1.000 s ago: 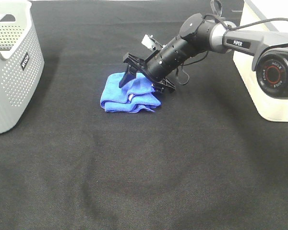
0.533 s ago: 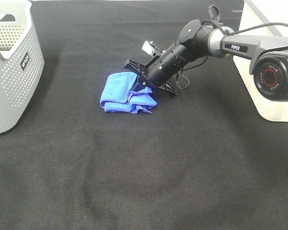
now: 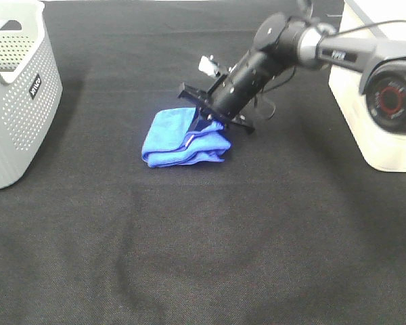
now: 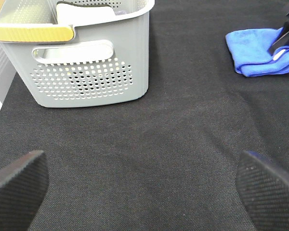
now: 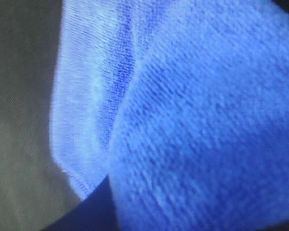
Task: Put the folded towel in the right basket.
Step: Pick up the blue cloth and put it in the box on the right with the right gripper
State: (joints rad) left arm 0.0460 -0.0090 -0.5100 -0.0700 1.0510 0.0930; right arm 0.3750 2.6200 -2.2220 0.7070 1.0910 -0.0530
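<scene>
The folded blue towel (image 3: 183, 139) lies on the black table, left of the middle in the high view. My right gripper (image 3: 205, 125) reaches in from the right, its fingers pinched on the towel's right edge, which is raised a little. The right wrist view is filled by towel cloth (image 5: 192, 120), and a dark fingertip shows at the bottom edge. The towel also shows far off in the left wrist view (image 4: 260, 53). My left gripper (image 4: 144, 183) is open and empty over bare table, its fingertips (image 4: 19, 178) wide apart. The cream-white right basket (image 3: 375, 135) stands at the right edge.
A grey perforated basket (image 3: 13, 95) stands at the left edge, with a white item inside in the left wrist view (image 4: 86, 62). The right arm's elbow joint (image 3: 392, 101) sits in front of the cream basket. Black cloth (image 3: 203, 244) covers the table.
My right gripper went from open astride the towel to pushed down and closed on its right edge. The towel has bunched up and shifted slightly to the right.
</scene>
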